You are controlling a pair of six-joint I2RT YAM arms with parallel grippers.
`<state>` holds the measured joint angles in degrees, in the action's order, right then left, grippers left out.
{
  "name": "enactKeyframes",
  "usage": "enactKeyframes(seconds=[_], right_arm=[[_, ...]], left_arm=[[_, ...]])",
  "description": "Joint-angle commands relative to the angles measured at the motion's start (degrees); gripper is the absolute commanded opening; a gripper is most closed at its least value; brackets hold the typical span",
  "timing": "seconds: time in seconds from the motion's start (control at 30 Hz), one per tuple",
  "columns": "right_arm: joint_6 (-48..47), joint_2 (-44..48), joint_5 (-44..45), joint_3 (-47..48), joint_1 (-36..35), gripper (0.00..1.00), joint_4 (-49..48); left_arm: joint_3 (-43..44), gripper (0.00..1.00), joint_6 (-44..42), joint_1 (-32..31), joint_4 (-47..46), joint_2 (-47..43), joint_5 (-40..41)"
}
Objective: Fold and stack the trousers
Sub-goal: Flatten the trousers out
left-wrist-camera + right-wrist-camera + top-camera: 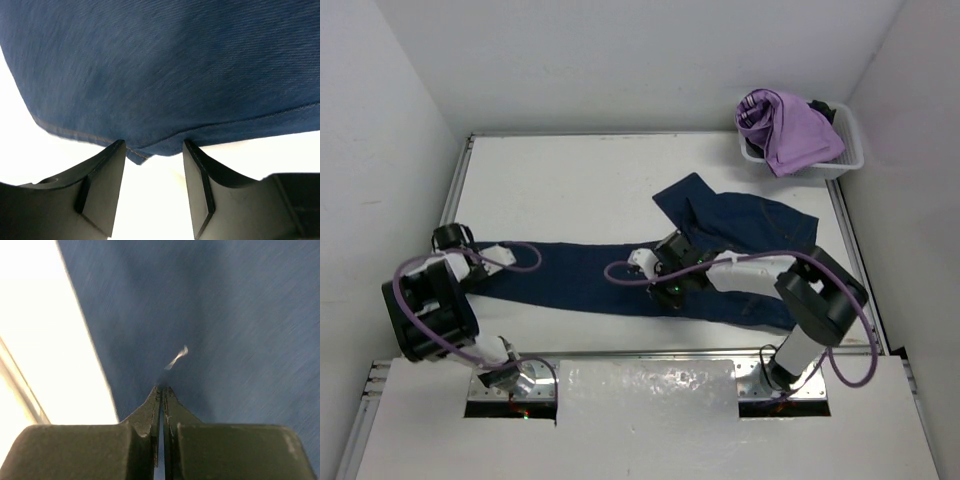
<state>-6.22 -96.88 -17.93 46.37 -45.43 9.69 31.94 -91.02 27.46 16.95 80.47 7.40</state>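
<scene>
A white bench (570,190) sits boxed in by plain white walls (650,60) at the far side and on both flanks, under bright, even light. In its far right corner stands a white basket (825,172) with a lilac garment (790,130) heaped inside.

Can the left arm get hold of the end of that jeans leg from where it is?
Probably yes. The left gripper stands open right at the hem of the jeans, a corner of it between the jaws, and nothing lies in the way.
</scene>
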Motion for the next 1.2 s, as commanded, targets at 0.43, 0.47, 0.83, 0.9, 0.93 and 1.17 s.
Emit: enactKeyframes(seconds=[0.43, 0.47, 0.83, 0.9, 0.93, 1.17], right_arm=[[9.3, 23.1, 0.6, -2.8, 7.3, 0.06, 1.4], [14.1, 23.7, -3.5, -0.2, 15.0, 0.12, 0.9], [36.1, 20.9, -2.5, 6.5, 59.2, 0.44, 8.5], [38.2, 17.4, -2.6, 6.5, 65.2, 0.47, 8.2], [38.8, 16.3, -0.3, 7.0, 66.1, 0.49, 8.1], [35.4, 3.8, 14.5, 14.3, 67.7, 0.66, 10.8]], left_arm=[[18.1, 0.47, 16.3, 3.6, 17.9, -2.3, -18.1], [25.5, 0.48, 19.5, 3.1, 21.8, -1.7, -24.4], [66.1, 0.51, 70.7, -29.5, 17.7, 23.7, -28.5], [77.0, 0.51, 72.6, -36.6, 20.7, 33.8, -22.8], [81.0, 0.51, 72.9, -38.7, 21.9, 40.4, -21.9], [99.4, 0.68, 78.2, -52.8, 15.8, 58.8, -21.2]])
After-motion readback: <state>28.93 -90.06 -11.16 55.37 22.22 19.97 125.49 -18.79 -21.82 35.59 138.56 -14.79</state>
